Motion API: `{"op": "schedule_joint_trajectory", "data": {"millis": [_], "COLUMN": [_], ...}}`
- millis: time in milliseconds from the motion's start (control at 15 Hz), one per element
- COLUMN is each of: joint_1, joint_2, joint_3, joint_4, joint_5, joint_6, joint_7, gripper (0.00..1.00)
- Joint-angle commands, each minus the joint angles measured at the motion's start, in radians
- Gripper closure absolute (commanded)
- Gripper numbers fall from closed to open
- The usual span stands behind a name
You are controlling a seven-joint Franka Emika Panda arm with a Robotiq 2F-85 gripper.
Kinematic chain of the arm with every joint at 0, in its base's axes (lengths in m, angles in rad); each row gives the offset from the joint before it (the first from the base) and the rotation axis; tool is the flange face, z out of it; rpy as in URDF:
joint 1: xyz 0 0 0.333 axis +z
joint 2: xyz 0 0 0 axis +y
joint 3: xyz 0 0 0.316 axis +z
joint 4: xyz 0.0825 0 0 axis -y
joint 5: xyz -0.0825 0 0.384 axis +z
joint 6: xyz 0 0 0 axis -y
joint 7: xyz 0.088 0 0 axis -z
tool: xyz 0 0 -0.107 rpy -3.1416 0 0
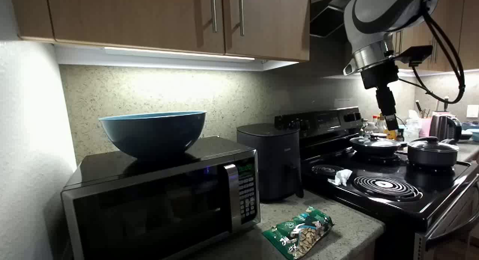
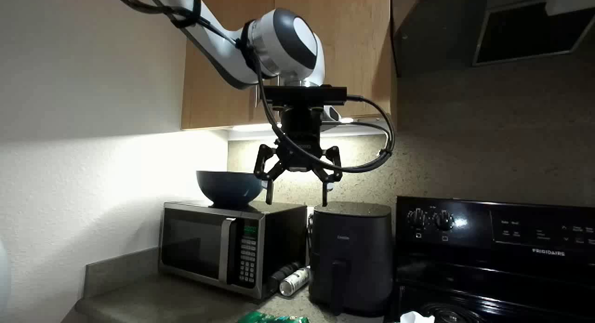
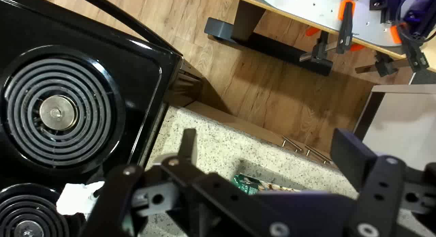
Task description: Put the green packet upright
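The green packet [image 1: 302,233] is a glossy green pouch with pale print and a clear window showing nuts. It lies on the speckled countertop in front of the microwave and air fryer. In an exterior view only its top edge [image 2: 273,319] shows at the bottom. In the wrist view one end of it [image 3: 248,184] shows below the fingers, and the gripper body hides the rest. My gripper [image 2: 297,200] is open and empty, high above the counter with its fingers pointing down. It also shows in an exterior view [image 1: 391,122] and in the wrist view [image 3: 265,138].
A microwave [image 1: 161,204] carries a large blue bowl [image 1: 155,134]. A black air fryer [image 1: 268,162] stands beside it. A black stove [image 1: 374,211] holds a lidded pan [image 1: 375,144], a pot [image 1: 432,153] and a white crumpled cloth [image 1: 340,177]. A can [image 2: 295,282] lies beside the microwave.
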Motion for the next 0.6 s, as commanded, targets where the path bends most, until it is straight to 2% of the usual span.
{"op": "schedule_joint_trajectory", "data": {"millis": [0, 467, 533], "joint_1": [0.006, 0.011, 0.017], "joint_2": [0.000, 0.011, 0.024], "joint_3": [-0.005, 0.000, 0.000], "joint_4": [0.002, -0.008, -0.017], "joint_5": [-0.001, 0.002, 0.032], "joint_6": [-0.002, 0.005, 0.021], "joint_7": [0.002, 0.008, 0.023], "gripper": [0.00, 0.00, 0.00]}}
